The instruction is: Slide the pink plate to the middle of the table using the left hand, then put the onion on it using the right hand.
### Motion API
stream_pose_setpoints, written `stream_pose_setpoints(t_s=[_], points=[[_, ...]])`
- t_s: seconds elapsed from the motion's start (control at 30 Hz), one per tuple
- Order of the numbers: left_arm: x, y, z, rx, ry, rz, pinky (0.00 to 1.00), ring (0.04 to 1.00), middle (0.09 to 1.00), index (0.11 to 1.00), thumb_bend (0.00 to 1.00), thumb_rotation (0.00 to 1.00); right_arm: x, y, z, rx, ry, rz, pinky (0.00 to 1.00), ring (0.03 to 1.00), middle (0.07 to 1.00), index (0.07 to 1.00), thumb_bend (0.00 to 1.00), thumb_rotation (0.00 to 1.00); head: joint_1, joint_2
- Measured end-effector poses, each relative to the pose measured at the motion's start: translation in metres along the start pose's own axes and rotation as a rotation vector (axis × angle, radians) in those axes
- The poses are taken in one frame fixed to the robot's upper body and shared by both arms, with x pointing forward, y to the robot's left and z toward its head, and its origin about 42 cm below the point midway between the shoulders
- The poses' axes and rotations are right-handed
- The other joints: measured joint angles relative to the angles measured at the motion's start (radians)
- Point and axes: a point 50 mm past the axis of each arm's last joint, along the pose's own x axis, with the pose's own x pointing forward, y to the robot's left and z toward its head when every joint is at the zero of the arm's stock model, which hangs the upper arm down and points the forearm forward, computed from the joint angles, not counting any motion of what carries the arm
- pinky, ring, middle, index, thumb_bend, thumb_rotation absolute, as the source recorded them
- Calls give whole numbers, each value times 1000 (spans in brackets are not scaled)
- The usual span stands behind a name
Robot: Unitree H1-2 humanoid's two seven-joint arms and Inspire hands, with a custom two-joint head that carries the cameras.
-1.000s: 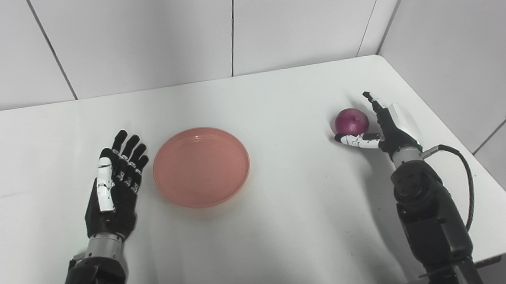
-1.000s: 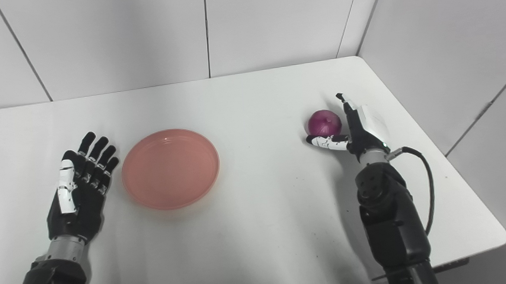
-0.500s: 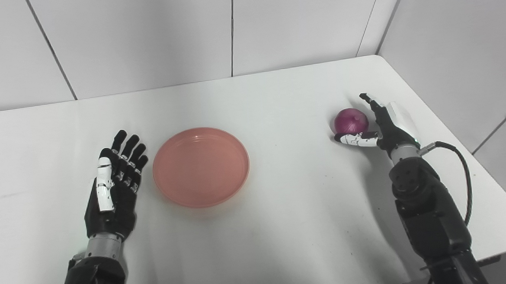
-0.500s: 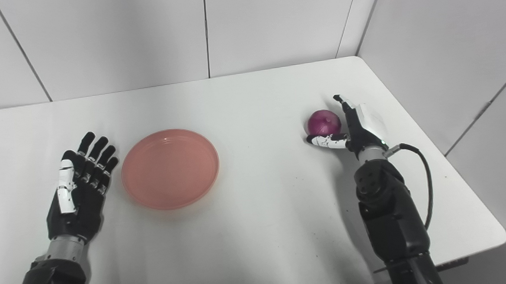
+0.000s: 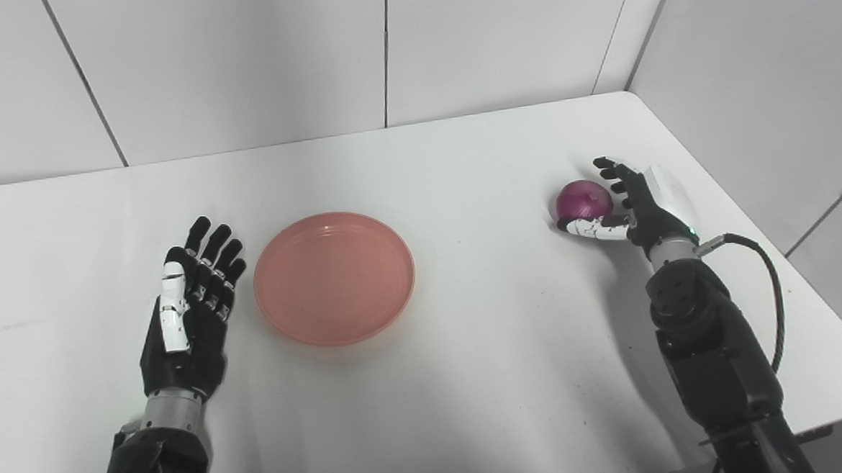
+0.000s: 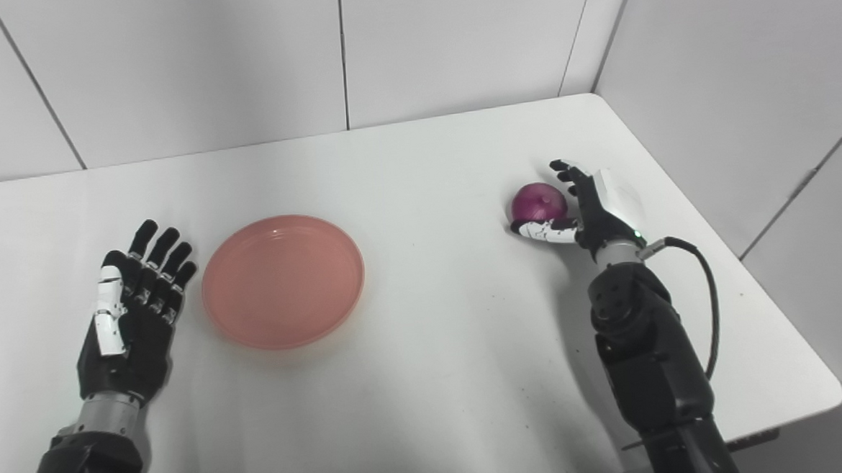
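Round, shallow pink plate point(image 5: 334, 277), smooth matte finish, raised rim: flat on smooth white tabletop point(image 5: 470, 349), just beside fingertips of left hand, not touching.
Left hand point(image 5: 189, 313), black w/ white thumb segment: palm up, fingers spread, holds nothing.
Small round purple onion point(image 5: 583, 200), glossy skin: on tabletop, betw. thumb and fingers of right hand.
Right hand point(image 5: 632, 204), black w/ white shell: fingers curled partway round onion, thumb along its near side; firm grip, cannot tell.
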Motion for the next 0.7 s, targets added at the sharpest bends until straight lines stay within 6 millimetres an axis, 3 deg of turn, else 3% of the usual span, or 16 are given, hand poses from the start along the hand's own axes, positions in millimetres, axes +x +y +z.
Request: stream_pose_setpoints(t_s=[0.33, 0.7], points=[[0, 1, 0, 5, 1, -3, 971, 947, 940, 933, 439, 1000, 1, -1, 1, -25, -10, 22, 653, 742, 785, 790, 967, 300, 2, 3], [0, 1, 0, 4, 1, -3, 963, 940, 939, 932, 437, 1000, 7, -2, 15, -184, -66, 71, 446, 548, 616, 649, 919, 262, 2, 8]])
